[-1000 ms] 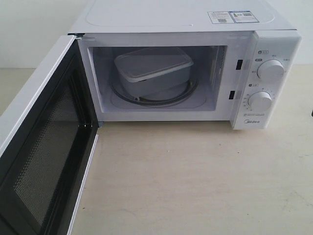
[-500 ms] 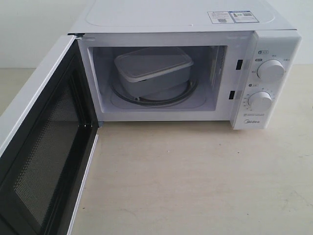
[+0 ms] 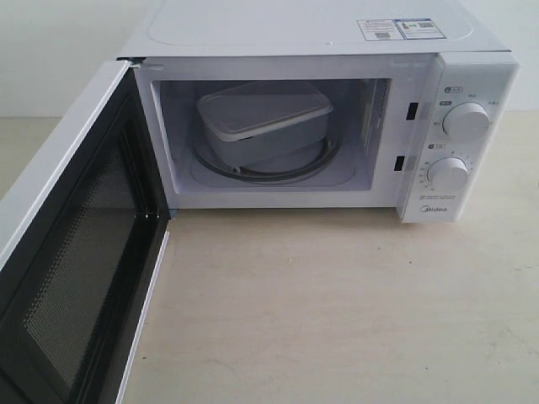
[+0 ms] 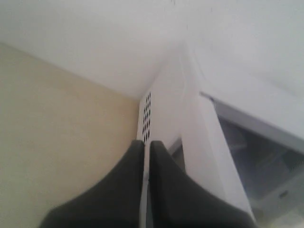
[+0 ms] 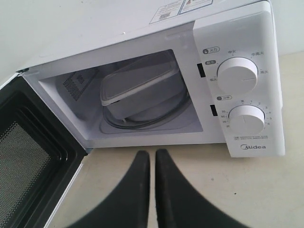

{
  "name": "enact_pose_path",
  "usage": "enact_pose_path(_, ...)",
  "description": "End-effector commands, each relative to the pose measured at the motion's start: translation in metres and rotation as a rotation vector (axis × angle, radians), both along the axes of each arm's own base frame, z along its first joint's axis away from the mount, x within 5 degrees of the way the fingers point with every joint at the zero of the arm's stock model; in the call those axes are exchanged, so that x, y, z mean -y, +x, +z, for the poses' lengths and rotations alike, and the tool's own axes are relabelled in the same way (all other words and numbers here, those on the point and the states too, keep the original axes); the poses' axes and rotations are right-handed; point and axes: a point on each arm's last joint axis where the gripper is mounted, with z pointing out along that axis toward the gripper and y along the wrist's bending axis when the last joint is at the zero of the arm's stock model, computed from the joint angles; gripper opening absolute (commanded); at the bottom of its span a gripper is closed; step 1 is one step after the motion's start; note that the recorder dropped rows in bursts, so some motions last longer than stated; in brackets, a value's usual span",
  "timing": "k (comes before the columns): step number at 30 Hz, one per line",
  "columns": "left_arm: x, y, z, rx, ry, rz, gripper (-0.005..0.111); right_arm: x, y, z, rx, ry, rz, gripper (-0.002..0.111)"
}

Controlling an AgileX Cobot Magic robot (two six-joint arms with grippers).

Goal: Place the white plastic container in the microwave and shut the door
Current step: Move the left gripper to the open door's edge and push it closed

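Over the last second nothing shifts in the exterior view. The container (image 3: 265,118) sits on the turntable (image 3: 324,162) inside the microwave (image 3: 312,34), and the door (image 3: 76,252) stands wide open. So the placing looks done and only the closing is left. The left gripper (image 4: 146,145), fingers pressed together and empty, is just beside the door's outer face; contact can't be told. The right gripper (image 5: 152,154), clenched on nothing, hangs in front of the microwave.
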Motion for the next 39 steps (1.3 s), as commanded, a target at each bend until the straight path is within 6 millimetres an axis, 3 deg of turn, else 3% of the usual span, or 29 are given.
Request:
enact_pose_path(1,0.013,0.014,-0.005,-0.162,0.057,-0.176,0.004,0.000,0.000,0.000,0.007,0.003,-0.004,0.000)
enact_pose_path(12,0.014,0.051,0.033,-0.232,0.161,-0.250,0.004,0.000,-0.003,0.002,-0.052,-0.152,0.048,0.000)
enact_pose_path(21,0.016,0.067,0.042,-0.432,0.287,-0.386,0.004,-0.013,0.022,0.036,-0.201,-0.389,0.166,0.000)
enact_pose_path(29,0.020,0.082,0.026,-0.623,0.342,-0.567,0.004,-0.023,0.031,0.043,-0.233,-0.398,0.243,0.000)
enact_pose_path(34,0.033,0.085,0.026,-0.563,0.314,-0.756,0.004,-0.023,0.031,0.043,-0.230,-0.402,0.248,0.000)
enact_pose_path(39,0.037,0.088,0.019,-0.593,0.344,-0.792,0.004,-0.023,0.032,0.044,-0.202,-0.408,0.247,0.000)
